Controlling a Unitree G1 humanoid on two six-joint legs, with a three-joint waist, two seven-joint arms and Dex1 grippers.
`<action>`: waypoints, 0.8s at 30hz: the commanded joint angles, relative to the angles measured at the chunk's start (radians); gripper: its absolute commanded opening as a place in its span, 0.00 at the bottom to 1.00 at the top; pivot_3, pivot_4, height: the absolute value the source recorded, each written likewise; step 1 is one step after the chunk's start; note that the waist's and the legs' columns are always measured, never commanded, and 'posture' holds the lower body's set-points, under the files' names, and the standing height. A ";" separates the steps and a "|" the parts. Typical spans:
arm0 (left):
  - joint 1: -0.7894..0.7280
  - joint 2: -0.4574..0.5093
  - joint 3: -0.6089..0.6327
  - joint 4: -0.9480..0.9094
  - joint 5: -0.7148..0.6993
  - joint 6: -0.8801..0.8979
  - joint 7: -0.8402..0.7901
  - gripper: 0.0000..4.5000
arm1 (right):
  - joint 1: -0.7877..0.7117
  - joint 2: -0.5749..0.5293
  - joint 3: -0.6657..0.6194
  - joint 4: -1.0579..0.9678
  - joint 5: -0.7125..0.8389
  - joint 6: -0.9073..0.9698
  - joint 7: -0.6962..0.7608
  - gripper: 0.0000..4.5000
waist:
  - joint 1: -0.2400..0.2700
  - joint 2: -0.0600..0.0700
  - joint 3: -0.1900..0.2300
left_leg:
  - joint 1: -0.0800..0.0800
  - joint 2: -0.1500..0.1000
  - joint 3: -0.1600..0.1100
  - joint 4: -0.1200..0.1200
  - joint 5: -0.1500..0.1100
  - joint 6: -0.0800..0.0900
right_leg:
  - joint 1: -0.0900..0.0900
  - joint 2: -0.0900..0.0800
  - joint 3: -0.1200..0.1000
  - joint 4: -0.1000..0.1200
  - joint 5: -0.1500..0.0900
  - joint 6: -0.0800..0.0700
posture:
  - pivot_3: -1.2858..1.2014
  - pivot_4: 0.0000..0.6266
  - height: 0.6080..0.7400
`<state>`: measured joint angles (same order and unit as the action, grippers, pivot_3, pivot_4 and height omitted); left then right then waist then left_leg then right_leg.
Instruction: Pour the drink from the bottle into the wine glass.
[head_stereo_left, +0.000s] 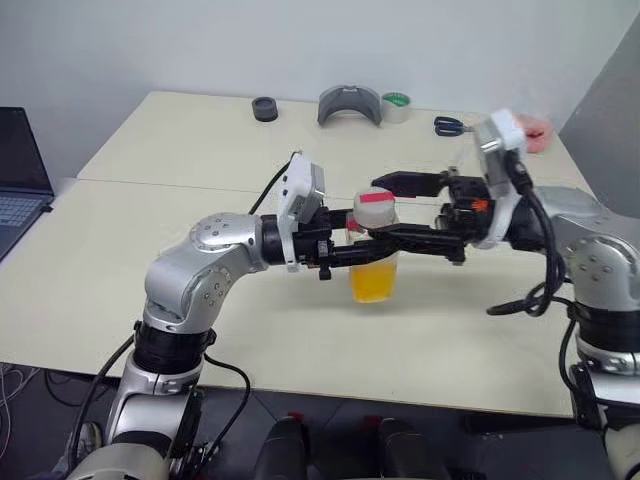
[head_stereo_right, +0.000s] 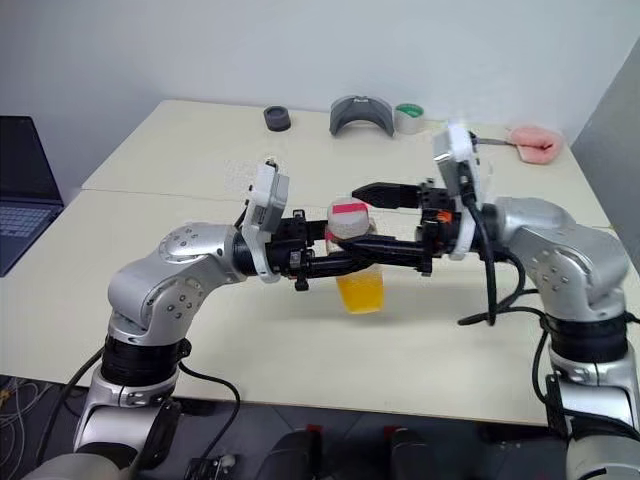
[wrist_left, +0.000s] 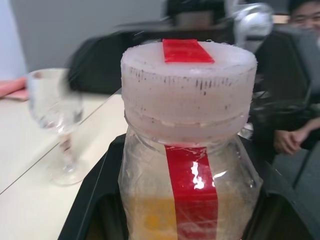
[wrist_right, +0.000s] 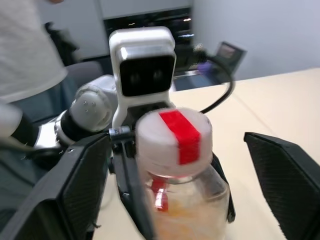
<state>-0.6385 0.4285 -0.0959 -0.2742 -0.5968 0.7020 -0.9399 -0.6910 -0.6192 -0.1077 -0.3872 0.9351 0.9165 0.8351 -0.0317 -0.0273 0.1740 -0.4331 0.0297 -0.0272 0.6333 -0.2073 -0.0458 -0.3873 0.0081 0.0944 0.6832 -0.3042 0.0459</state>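
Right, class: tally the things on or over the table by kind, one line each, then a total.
Bottle: 1
Wine glass: 1
Tape roll: 1
Scissors: 1
Grey curved piece: 1
Dark round thing: 1
Pink thing: 1
Total: 7

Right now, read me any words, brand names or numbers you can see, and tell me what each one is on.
No readable text anywhere.
bottle: the red stripe on its body and cap is plain, with no lettering.
laptop: its keys are too small to read.
tape roll: nothing legible on it.
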 joint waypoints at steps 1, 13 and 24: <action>-0.015 -0.019 -0.014 0.006 0.041 -0.061 0.033 0.48 | 0.040 0.034 -0.072 -0.162 0.081 0.045 -0.212 0.99 | -0.002 0.000 0.000 | 0.000 0.000 0.000 0.000 0.000 0.000 | 0.000 0.000 0.000 0.000 0.000 0.000 | 0.52 0.24 1.00; -0.078 -0.042 -0.057 0.182 0.170 -0.222 0.005 0.48 | 0.061 0.258 0.097 -0.315 -0.150 0.067 -0.774 0.99 | -0.003 0.000 0.000 | 0.000 -0.001 0.002 0.000 0.000 0.000 | -0.002 0.003 0.001 0.003 0.000 0.000 | 0.52 0.24 1.00; -0.081 -0.043 -0.053 0.187 0.175 -0.225 -0.015 0.48 | 0.085 0.305 0.121 -0.335 -0.189 0.079 -0.818 0.74 | -0.003 0.000 0.000 | 0.000 0.000 0.002 0.000 0.000 0.000 | -0.002 0.003 0.001 0.003 0.000 0.000 | 0.52 0.24 1.00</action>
<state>-0.6952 0.3884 -0.1528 -0.0630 -0.4192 0.4946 -0.9505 -0.6055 -0.3182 0.0249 -0.6790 0.7461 0.9978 0.0197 -0.0345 -0.0271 0.1738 -0.4329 0.0292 -0.0255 0.6336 -0.2072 -0.0459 -0.3892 0.0114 0.0957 0.6863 -0.3043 0.0458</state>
